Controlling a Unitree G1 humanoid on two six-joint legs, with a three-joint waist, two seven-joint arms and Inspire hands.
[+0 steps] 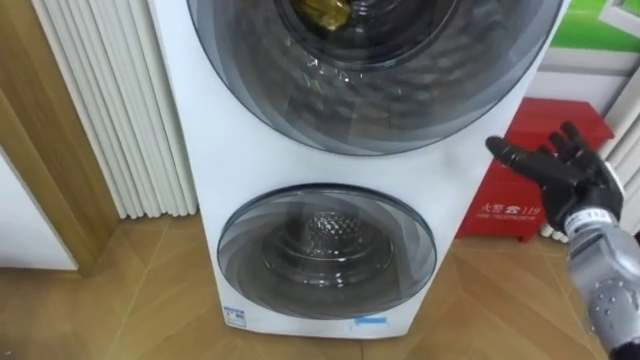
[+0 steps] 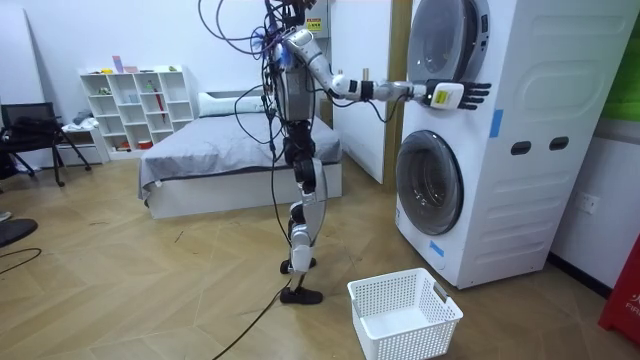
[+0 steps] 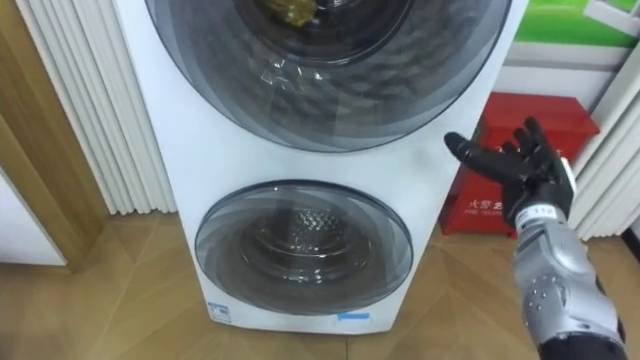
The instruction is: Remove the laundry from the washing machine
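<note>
Right now the robot is standing in front of a stacked washing machine, with a white basket waiting on the floor near its feet; its right hand is hovering just off the machine's right edge, fingers straight and spread wide, holding nothing and touching nothing. The clothes are lying inside the upper drum, showing as a small olive-yellow bundle behind the glass of the upper door, which is looking closed; the lower door is showing bare metal behind it. By the look of the bundle, the cloth is going to be soft, light and limp, perhaps clinging if damp; pinching a thick fold near its middle is probably the safest hold, so loose ends are not snagging on the door rim; the door is likely needing opening first.
</note>
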